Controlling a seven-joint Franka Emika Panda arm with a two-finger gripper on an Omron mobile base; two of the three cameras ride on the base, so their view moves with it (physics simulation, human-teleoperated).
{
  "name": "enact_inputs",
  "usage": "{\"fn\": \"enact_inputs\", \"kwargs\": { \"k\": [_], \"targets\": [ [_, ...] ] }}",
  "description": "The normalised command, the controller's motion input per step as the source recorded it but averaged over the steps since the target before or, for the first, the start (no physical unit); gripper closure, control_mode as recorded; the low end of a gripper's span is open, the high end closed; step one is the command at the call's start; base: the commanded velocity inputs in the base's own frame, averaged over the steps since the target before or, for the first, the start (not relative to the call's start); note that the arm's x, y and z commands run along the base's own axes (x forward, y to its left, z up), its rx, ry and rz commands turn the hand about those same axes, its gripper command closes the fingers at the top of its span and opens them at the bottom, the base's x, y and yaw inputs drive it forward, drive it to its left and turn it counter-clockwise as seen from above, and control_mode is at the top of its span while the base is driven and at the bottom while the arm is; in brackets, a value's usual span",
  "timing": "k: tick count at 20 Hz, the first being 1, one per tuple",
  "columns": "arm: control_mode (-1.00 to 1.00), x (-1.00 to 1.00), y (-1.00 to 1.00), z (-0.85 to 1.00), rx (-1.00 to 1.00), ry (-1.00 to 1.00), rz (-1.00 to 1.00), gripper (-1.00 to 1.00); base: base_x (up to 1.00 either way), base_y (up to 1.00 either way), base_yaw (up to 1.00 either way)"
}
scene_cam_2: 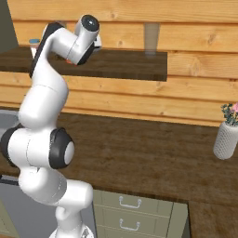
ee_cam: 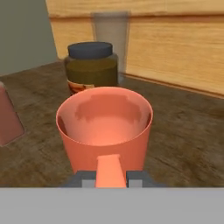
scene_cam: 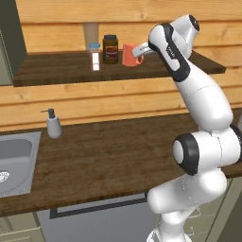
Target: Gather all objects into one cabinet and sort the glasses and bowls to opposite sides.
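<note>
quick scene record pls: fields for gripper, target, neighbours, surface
gripper: gripper at the mug's handle, one fingertip on each side; contact unclear
target: salmon-orange mug, upright, handle toward the hand
neighbours: dark-lidded jar just behind the mug in the hand view; small white bottle left of the jar
surface: dark wooden shelf above the counter
counter items: soap dispenser beside sink

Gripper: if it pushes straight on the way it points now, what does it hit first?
The gripper already straddles the mug's handle, so it meets the mug wall first. The dark jar stands just behind.
</note>
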Motion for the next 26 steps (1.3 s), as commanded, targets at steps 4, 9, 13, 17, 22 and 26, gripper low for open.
{"fn": "enact_inputs", "kwargs": {
  "k": [4, 9, 13, 17, 22, 26],
  "targets": [
    [-1.0, -0.93, 0.1, 0.09, 0.0, -0.05, -0.16, 1.0, 0.0, 0.0, 0.0],
    [-1.0, -1.0, 0.12, 0.26, 0.0, -0.1, -0.24, 1.0, 0.0, 0.0, 0.0],
    [-1.0, -1.0, 0.03, 0.34, 0.0, -0.19, -0.24, 1.0, 0.0, 0.0, 0.0],
    [-1.0, -1.0, 0.0, 0.08, 0.0, -0.21, -0.22, 1.0, 0.0, 0.0, 0.0],
    [-1.0, -0.96, 0.01, 0.04, 0.0, -0.04, -0.06, 1.0, 0.0, 0.0, 0.0],
    [-1.0, -0.93, -0.01, 0.02, 0.01, 0.0, 0.0, 1.0, 0.0, 0.0, 0.0]
  ]
}}
